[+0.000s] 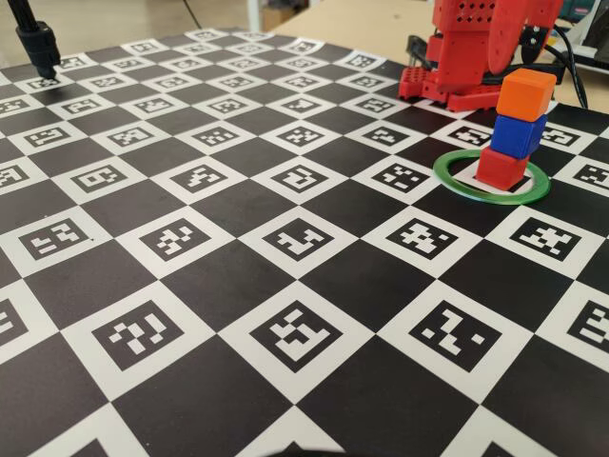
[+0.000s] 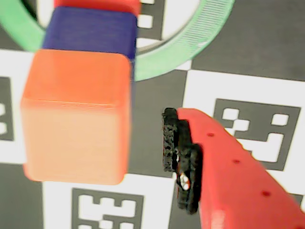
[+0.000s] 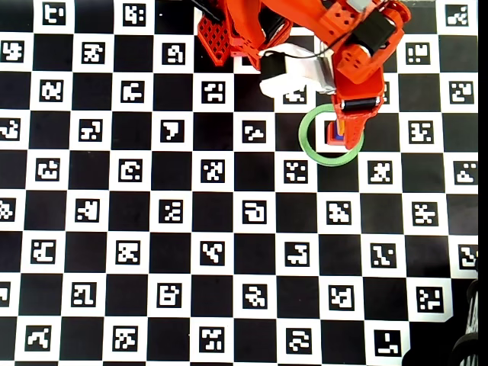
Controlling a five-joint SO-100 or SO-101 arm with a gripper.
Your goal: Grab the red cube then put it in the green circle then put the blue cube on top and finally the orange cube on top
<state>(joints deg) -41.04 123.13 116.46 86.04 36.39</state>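
At the fixed view's right edge, the red cube (image 1: 500, 168) sits inside the green circle (image 1: 447, 175), blue cube (image 1: 518, 134) and orange cube (image 1: 526, 94) stacked upright above — slightly twisted. The tool (image 2: 157, 148) is beside the stack, holding nothing; spread unclear.

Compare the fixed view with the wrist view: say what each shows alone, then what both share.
Only the fixed view shows the red cube's sides, the green circle as a whole ring, and a black stand at far left. Only the wrist view shows a gripper finger apart from the stack, to its right. Both show the orange cube on the blue cube on the red one.
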